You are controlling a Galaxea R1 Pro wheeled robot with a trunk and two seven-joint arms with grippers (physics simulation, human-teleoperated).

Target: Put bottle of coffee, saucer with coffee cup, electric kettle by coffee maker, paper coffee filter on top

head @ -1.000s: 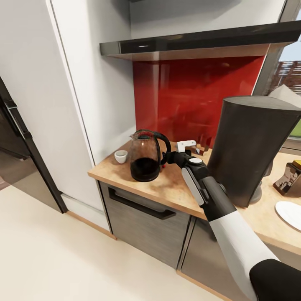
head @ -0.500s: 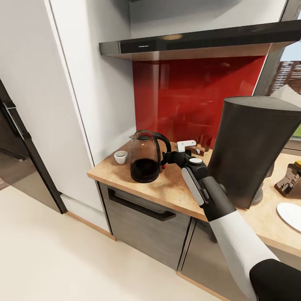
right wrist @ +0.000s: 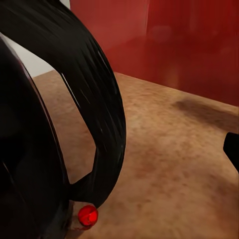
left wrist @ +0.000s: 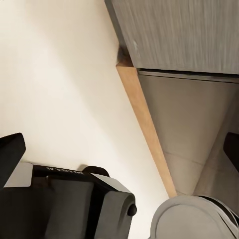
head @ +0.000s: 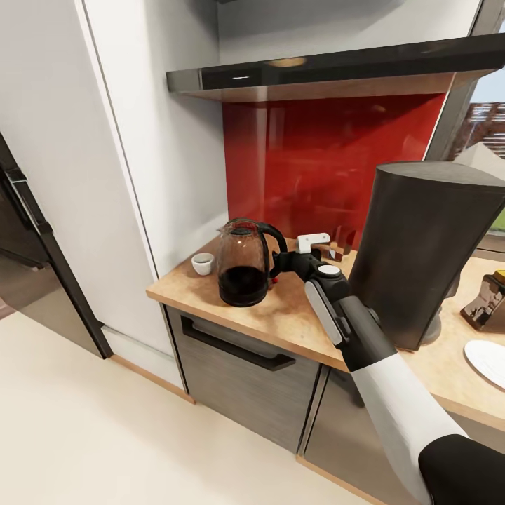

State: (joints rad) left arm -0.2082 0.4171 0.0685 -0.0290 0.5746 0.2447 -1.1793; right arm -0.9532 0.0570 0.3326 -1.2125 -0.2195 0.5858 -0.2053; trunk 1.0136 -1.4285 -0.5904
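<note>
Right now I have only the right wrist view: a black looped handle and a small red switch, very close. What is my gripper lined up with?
Observer: In the head view, the right gripper is at the handle side of the rounded clear glass kettle, which stands upright on the light beige wood-look countertop.
Operator: Anything on the kettle's far side?
Observer: A small white rounded cup stands on the counter close beside it.
Operator: Where is the machine?
Observer: The tall dark grey coffee maker stands on the other side of your arm from the kettle.
</note>
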